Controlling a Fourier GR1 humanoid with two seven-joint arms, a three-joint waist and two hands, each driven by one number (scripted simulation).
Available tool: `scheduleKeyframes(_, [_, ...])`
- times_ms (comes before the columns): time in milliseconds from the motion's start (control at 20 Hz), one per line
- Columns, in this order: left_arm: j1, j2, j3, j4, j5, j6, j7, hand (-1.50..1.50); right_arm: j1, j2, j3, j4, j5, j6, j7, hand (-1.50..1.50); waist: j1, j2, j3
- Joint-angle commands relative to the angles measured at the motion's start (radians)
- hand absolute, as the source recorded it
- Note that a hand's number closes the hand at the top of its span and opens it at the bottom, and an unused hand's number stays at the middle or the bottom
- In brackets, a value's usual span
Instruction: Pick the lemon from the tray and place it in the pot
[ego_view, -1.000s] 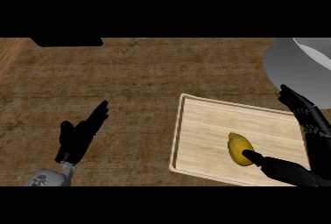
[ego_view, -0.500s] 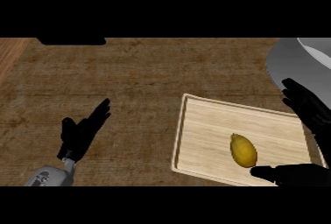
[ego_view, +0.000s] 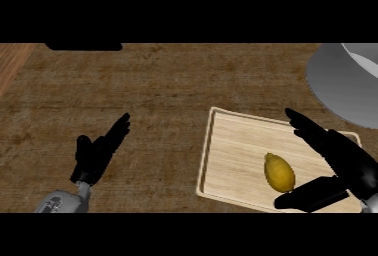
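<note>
A yellow lemon (ego_view: 279, 172) lies on the pale wooden tray (ego_view: 232, 150) at the lower right of the counter. My right hand (ego_view: 341, 160) hovers open just right of the lemon, fingers stretched toward the tray's far edge and the thumb (ego_view: 314, 194) reaching under the lemon's near end. The thumb tip is close to the lemon; the fingers are apart from it. The grey pot (ego_view: 341, 80) stands at the upper right, beyond the tray, cut off by the view's edge. My left hand (ego_view: 100, 150) rests open at the lower left, fingers up.
A dark object (ego_view: 83, 46) sits at the counter's far edge, upper left. A strip of lighter wood (ego_view: 11, 62) runs along the left edge. Brown countertop lies between my left hand and the tray.
My right hand has moved left, further over the tray; its thumb, which lay against the lemon, now sits lower beside its near end. The lemon and the left hand have stayed put.
</note>
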Motion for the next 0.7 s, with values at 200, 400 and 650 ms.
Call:
scheduleKeyframes(200, [-0.001, -0.008, 0.087, 0.029, -0.021, -0.083, 0.018, 0.00, 0.094, 0.067, -0.010, 0.040, 0.117, 0.104, -0.067, -1.50, -0.012, -0.001, -0.001])
scheduleKeyframes(400, [0.108, -0.037, 0.043, -0.064, -0.082, -0.043, -0.020, 0.00, 0.112, 0.096, -0.075, 0.232, 0.172, 0.132, -0.293, -1.50, -0.006, -0.001, 0.000])
scheduleKeyframes(650, [0.052, -0.080, 0.066, -0.060, -0.112, -0.047, 0.056, 0.00, 0.185, 0.119, -0.162, 0.232, 0.119, 0.205, -0.373, -1.50, -0.010, -0.001, 0.000])
